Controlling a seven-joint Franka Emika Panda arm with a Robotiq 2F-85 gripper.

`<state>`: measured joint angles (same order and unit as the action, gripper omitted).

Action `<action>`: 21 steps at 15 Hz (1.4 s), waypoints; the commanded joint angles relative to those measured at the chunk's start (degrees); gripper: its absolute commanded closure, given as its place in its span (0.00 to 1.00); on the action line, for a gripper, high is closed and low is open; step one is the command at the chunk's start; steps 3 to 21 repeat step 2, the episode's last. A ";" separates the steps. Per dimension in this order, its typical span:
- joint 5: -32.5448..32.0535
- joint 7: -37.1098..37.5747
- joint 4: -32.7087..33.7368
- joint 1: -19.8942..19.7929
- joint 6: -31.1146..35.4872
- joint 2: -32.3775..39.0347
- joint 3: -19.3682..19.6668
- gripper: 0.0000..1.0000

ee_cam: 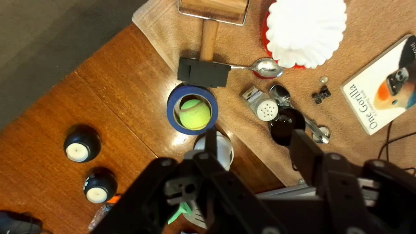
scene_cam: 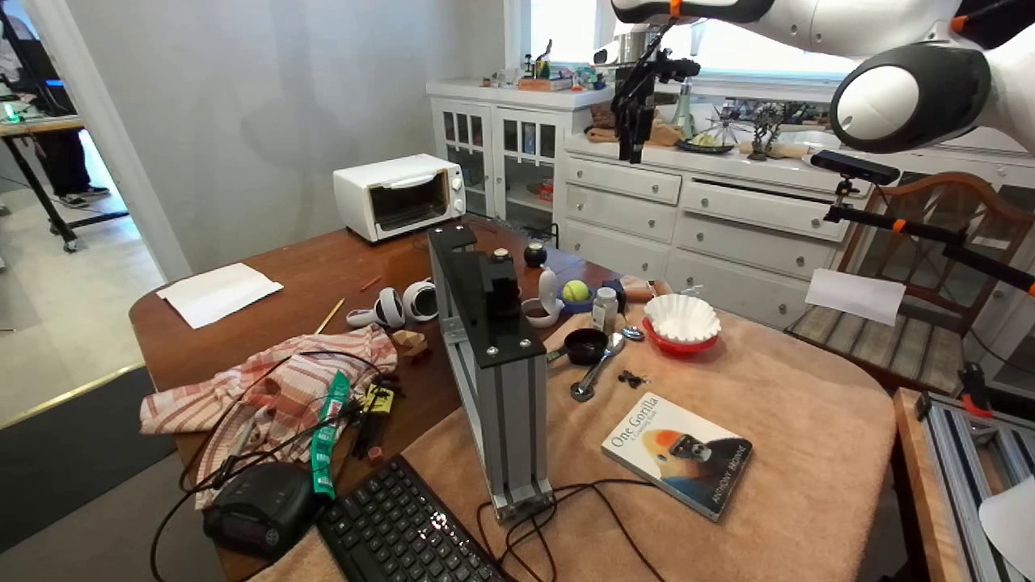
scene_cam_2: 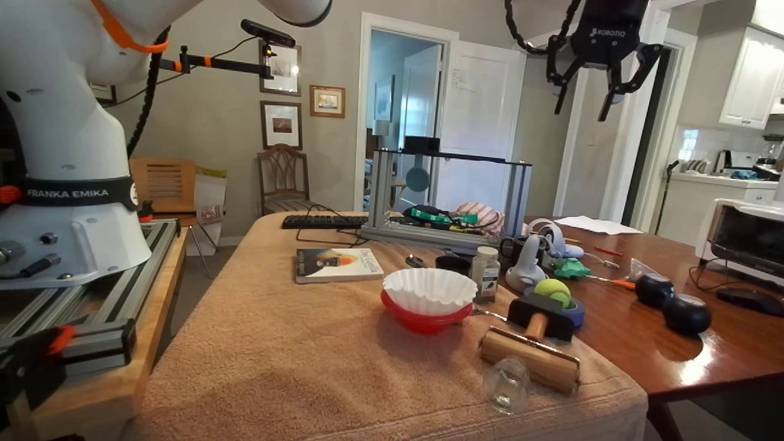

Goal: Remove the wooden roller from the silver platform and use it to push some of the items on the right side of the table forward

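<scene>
Here's the pincer, hanging at the upper right of the frame in an exterior view, high over the tabletop, its two fingers spread well apart. Eyes on the wooden roller: lower right there, lying on the peach towel, with a clear glass right in front. It's well apart from the silver platform, which stands near the middle of both exterior views. Over to the wrist view, and the roller is cut by the top edge, its handle running down to a black block, a spoon poking out beside it. Just below, a tennis ball sits inside a ring of blue tape! Upper right, white paper filters nest in a red bowl. Right of centre, a shaker stands just beside a black cup, with a book at the right edge. And lower left, two dark candle holders sit close together on bare wood.
</scene>
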<state>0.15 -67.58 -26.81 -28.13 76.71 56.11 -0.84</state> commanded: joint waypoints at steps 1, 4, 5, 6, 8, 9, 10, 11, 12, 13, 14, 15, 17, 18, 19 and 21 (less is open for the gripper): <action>0.66 -0.04 6.03 0.33 -2.89 3.21 0.82 0.38; 0.66 -0.05 6.03 0.33 -2.89 3.21 0.82 0.38; 0.66 -0.05 6.03 0.33 -2.89 3.21 0.82 0.38; 0.66 -0.05 6.03 0.33 -2.89 3.21 0.82 0.38; 0.66 -0.05 6.03 0.33 -2.89 3.21 0.82 0.38; 0.66 -0.05 6.03 0.33 -2.89 3.21 0.82 0.38; 0.66 -0.05 6.03 0.33 -2.89 3.21 0.82 0.38; 0.66 -0.05 6.03 0.33 -2.89 3.21 0.82 0.38; 0.66 -0.05 6.03 0.33 -2.89 3.21 0.82 0.38; 0.66 -0.05 6.03 0.33 -2.89 3.21 0.82 0.38; 0.66 -0.05 6.03 0.33 -2.89 3.21 0.82 0.38; 0.66 -0.05 6.03 0.33 -2.89 3.21 0.82 0.38; 0.66 -0.05 6.03 0.33 -2.89 3.21 0.82 0.38; 0.66 -0.05 6.03 0.33 -2.89 3.21 0.82 0.38; 0.66 -0.05 6.03 0.33 -2.89 3.21 0.82 0.38; 0.66 -0.05 6.03 0.33 -2.89 3.21 0.82 0.38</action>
